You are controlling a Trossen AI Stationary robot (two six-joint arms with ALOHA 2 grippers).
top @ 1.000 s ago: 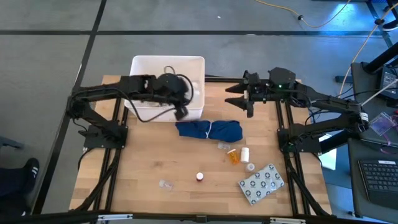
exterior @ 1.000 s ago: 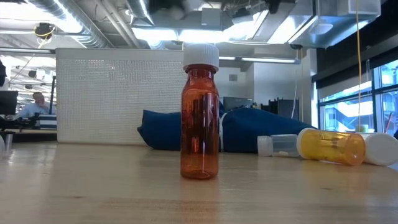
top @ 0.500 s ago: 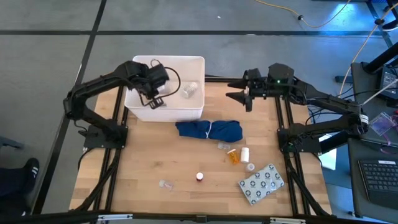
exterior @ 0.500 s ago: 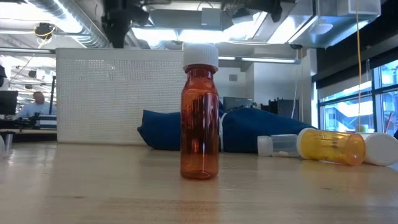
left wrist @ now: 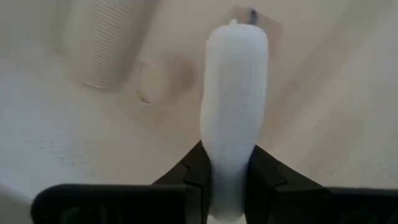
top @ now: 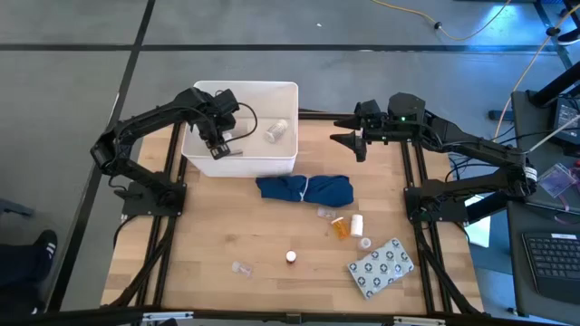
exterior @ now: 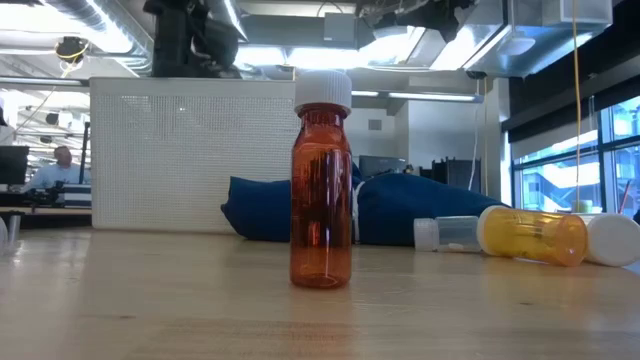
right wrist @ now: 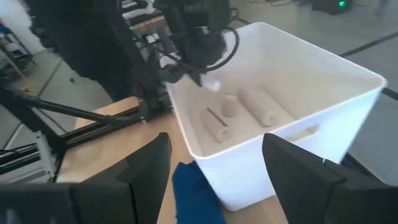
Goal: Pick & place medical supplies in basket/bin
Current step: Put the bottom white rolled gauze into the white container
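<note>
My left gripper [top: 222, 148] points down into the white bin [top: 245, 86] at the table's far left, over the bin's left half, and is shut on a slim white roll [left wrist: 235, 93]. A gauze roll [top: 276, 132] and two more white rolls [right wrist: 217, 127] lie on the bin's floor. My right gripper [top: 353, 140] hovers open above the table's far right with nothing between its fingers. On the table lie a lying orange pill bottle [top: 338, 226], white vials [top: 357, 223], an upright amber bottle [top: 291, 257], a clear vial [top: 241, 268] and the dotted blister pack [top: 381, 267]. My left gripper pinches the white roll by one end [left wrist: 229, 177] between its two fingers. The fingers come from above, pointing down. The roll juts out sideways from their tips, across their line, clear of the bin's floor [left wrist: 74, 143].
A crumpled dark blue cloth [top: 304, 189] lies just on the near side of the bin. The arms' black frames run along both table sides. The near left of the wooden table [top: 208, 235] is bare but for the clear vial.
My left gripper has swung from the bin's near right corner toward the table's left and far edge, over the bin's left half. It has tipped over until it points down and has sunk toward the bin, still shut on the white roll.
</note>
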